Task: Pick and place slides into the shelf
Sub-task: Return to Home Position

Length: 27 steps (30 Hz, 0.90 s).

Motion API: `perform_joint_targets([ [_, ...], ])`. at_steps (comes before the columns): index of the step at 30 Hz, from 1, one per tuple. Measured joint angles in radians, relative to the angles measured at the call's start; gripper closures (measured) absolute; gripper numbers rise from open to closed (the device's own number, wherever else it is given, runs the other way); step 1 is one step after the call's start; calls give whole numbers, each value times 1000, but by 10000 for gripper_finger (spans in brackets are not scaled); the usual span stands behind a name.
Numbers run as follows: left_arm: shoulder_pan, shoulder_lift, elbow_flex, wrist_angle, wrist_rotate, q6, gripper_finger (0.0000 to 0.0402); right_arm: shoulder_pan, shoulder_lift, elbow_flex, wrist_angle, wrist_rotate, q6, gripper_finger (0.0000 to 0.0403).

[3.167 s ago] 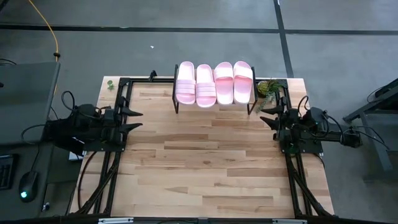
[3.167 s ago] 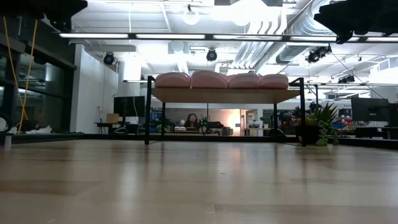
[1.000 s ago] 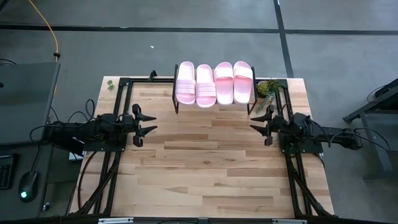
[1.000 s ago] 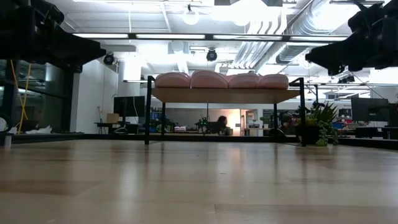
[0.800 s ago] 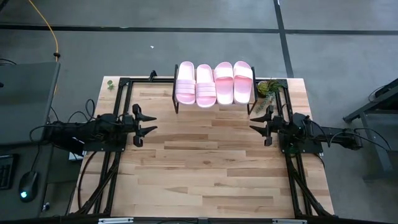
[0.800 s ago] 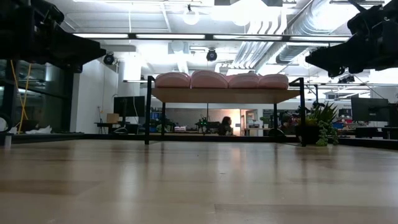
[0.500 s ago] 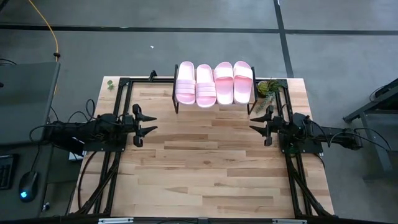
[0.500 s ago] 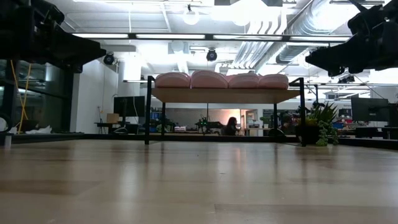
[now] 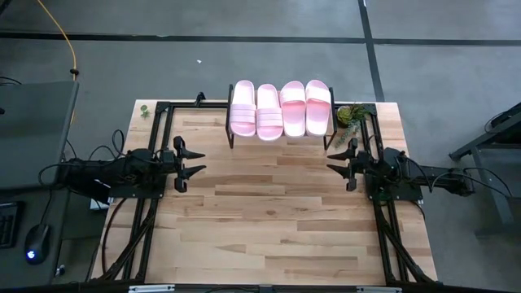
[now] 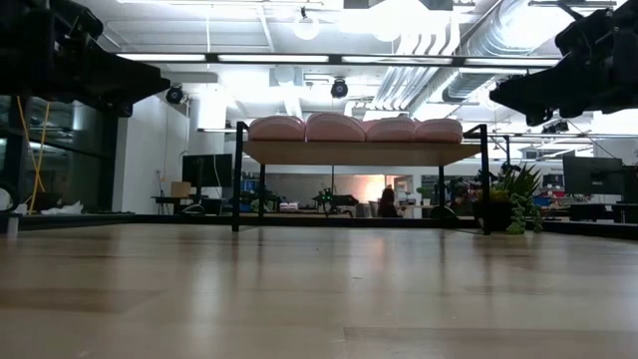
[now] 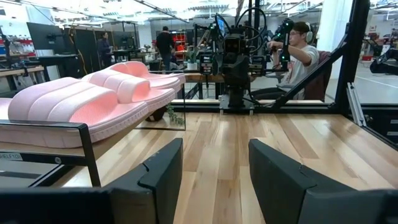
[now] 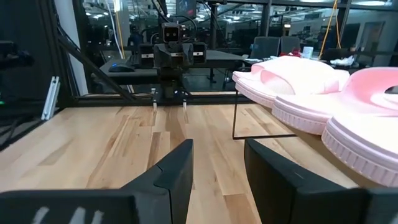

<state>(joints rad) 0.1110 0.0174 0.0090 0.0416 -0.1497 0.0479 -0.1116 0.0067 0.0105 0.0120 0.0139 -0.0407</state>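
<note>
Four pale pink slides (image 9: 281, 108) lie side by side on the shelf (image 10: 359, 153), soles resting on its light plank top, at the table's far edge. In the low view the slides (image 10: 359, 128) show as a row of humps above the plank. My left gripper (image 9: 202, 161) hovers open over the table's left side, pointing right. My right gripper (image 9: 330, 161) hovers open over the right side, pointing left. The left wrist view has the slides (image 11: 93, 99) beside my open left gripper (image 11: 214, 168). The right wrist view has the slides (image 12: 298, 81) beside my open right gripper (image 12: 217, 162).
A small green plant (image 9: 352, 115) stands just right of the shelf, near my right arm. Black frame rails (image 9: 155, 130) run along the table's left and right sides. Bare wooden tabletop (image 9: 269, 212) lies between the grippers. A seated person (image 11: 301, 46) shows beyond the table.
Over the last second nothing on the table has moved. Since the earliest frames, both grippers have come inward from the table's left and right edges toward its middle, and they show lower in the low view.
</note>
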Motion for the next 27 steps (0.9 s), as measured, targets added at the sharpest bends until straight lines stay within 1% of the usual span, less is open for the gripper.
perform_joint_targets([
  [27,0,0,0,1,0,-1,236,0,0,0,0,0,15,269],
])
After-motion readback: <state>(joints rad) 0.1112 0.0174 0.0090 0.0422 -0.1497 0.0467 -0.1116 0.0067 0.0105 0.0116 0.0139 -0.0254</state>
